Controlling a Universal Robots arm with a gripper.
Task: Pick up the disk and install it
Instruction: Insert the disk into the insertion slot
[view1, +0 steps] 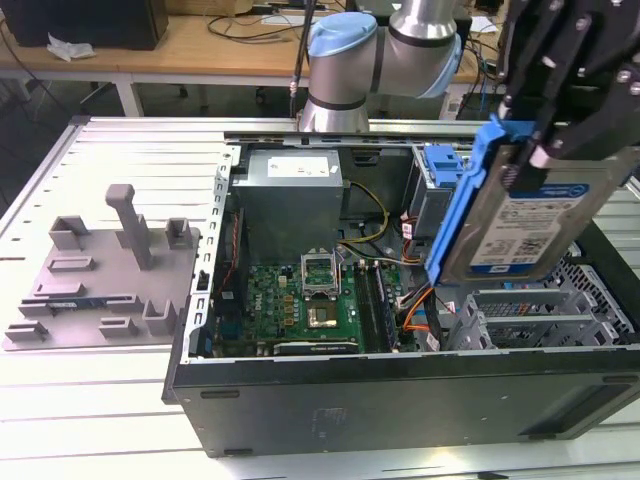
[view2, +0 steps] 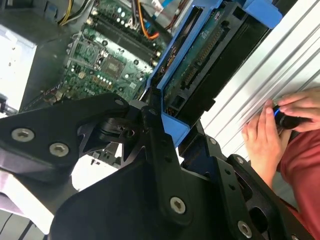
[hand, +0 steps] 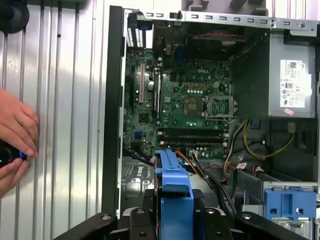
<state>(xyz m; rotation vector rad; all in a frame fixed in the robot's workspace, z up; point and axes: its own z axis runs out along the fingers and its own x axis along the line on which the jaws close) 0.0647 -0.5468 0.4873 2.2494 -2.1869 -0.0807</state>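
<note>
Worktop (view1: 90, 420): open computer case (view1: 400, 395) toward the exterior view's right edge.
Disk (view1: 520, 225): tilted in air over that case; we judge it dense, rigid, shock-sensitive; grip its blue-framed edges.
Fingers (view1: 535, 75): clamped on the disk.

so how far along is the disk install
Pickup looks done: the black claw is shut on the silver rectangular metal hard drive in its blue plastic frame, held tilted over the open black computer case. Left: the drive is not seated in the case yet.
</note>
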